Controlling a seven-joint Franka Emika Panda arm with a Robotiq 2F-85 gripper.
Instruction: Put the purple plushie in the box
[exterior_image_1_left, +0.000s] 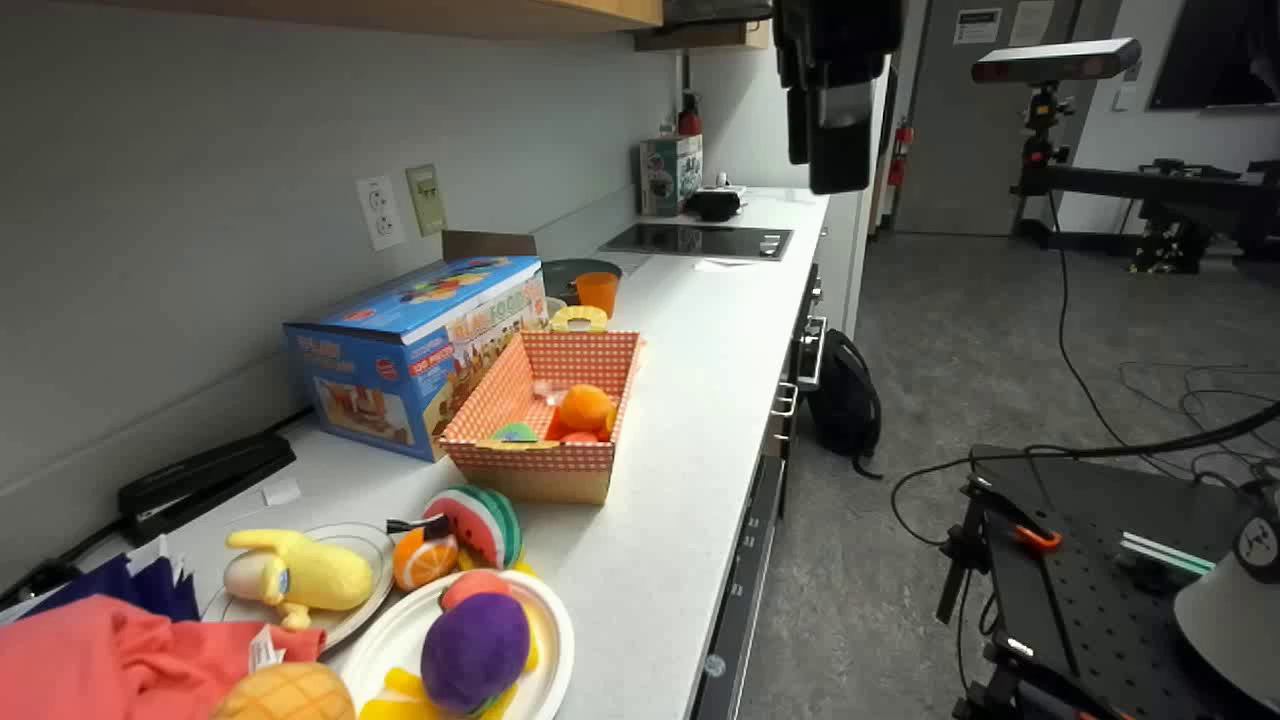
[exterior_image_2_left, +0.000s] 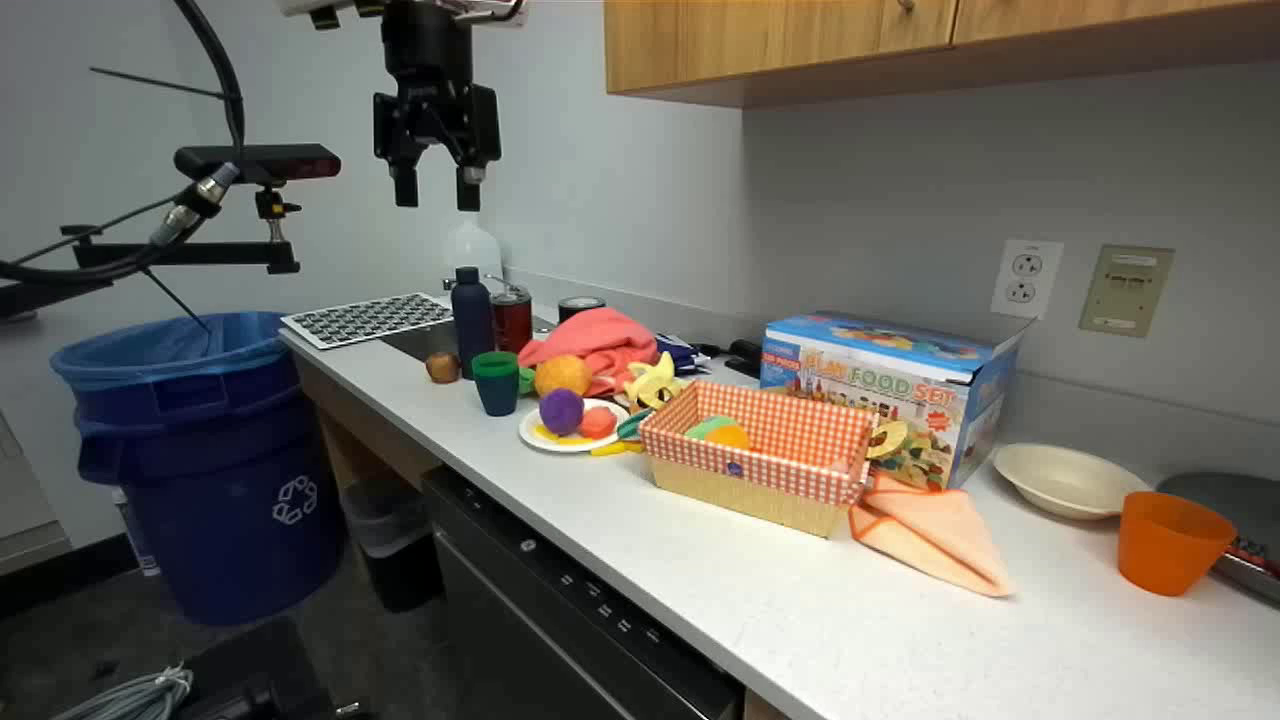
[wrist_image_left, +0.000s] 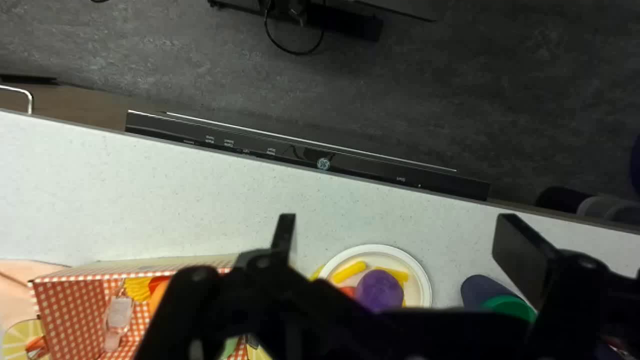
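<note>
The purple plushie (exterior_image_1_left: 475, 650) rests on a white plate (exterior_image_1_left: 562, 640) on the counter, beside a red-orange round toy (exterior_image_1_left: 473, 588) and yellow sticks. The plushie also shows on the plate in an exterior view (exterior_image_2_left: 561, 411) and in the wrist view (wrist_image_left: 380, 290), partly hidden there by the gripper. The red-and-white checkered box (exterior_image_1_left: 530, 485), seen too in an exterior view (exterior_image_2_left: 745, 495) and the wrist view (wrist_image_left: 70, 315), stands beside the plate with an orange fruit and other toys inside. My gripper (exterior_image_2_left: 437, 190) is open and empty, high above the counter; its fingers spread wide in the wrist view (wrist_image_left: 398, 225).
A blue printed carton (exterior_image_2_left: 880, 380) stands against the wall behind the box. A green-and-navy cup (exterior_image_2_left: 496, 385), a dark bottle (exterior_image_2_left: 472, 320) and a pineapple toy (exterior_image_2_left: 563, 374) stand near the plate. A yellow plush toy (exterior_image_1_left: 310, 572) lies on another plate. An overhead cabinet (exterior_image_2_left: 800, 50) hangs above.
</note>
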